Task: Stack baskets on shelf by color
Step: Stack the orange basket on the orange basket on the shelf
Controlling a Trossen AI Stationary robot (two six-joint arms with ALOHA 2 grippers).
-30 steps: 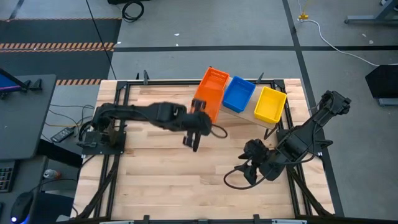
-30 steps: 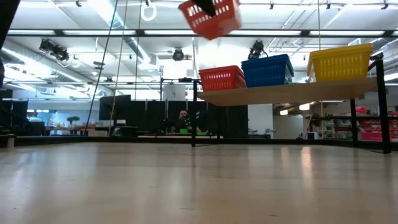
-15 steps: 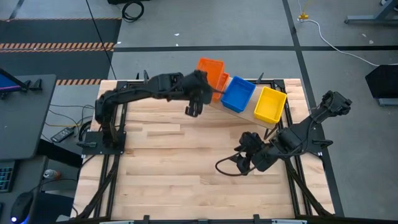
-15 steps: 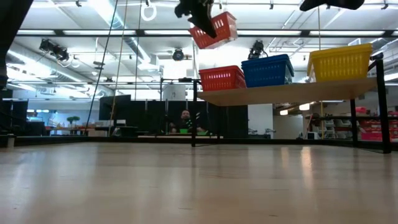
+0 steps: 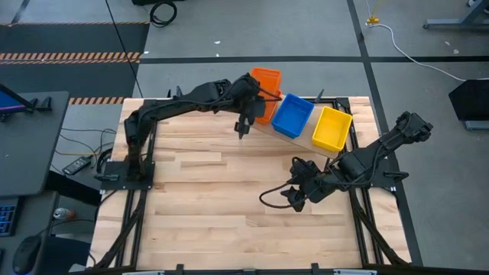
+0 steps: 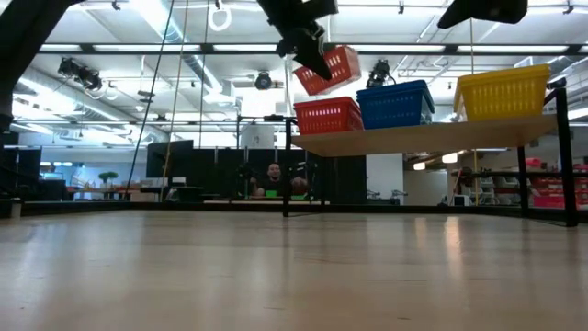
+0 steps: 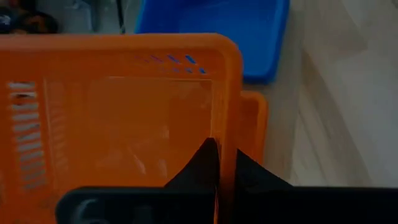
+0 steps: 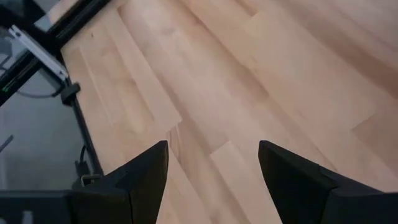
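Note:
My left gripper (image 5: 254, 98) is shut on an orange basket (image 5: 266, 79) and carries it tilted in the air (image 6: 329, 69), just above the orange baskets (image 6: 328, 116) that rest on the left end of the shelf (image 6: 423, 138). Blue baskets (image 5: 293, 116) sit on the shelf's middle. Yellow baskets (image 5: 331, 128) sit on its right end. How many baskets each pile holds I cannot tell. My right gripper (image 5: 294, 197) hangs open over the tabletop near the right side, touching nothing. My left gripper holds the orange basket by one short side wall (image 7: 227, 140), at the rim. One finger (image 7: 208, 163) is inside the basket and the other finger (image 7: 250, 175) is outside. The basket is lifted clear and tilted, above the orange basket on the shelf (image 7: 255, 124).
The slatted wooden tabletop (image 5: 206, 198) stretches bare in front of the shelf. Black frame rails (image 5: 141, 206) run along both sides of the table. A cable loops by the right gripper (image 5: 271, 200). A person (image 6: 274, 179) sits in the room beyond the table.
My left gripper has carried the orange basket toward the table's far edge, over the orange pile on the shelf, keeping its hold. The basket has turned and now hangs just over that pile. My right gripper has drifted toward the table's left.

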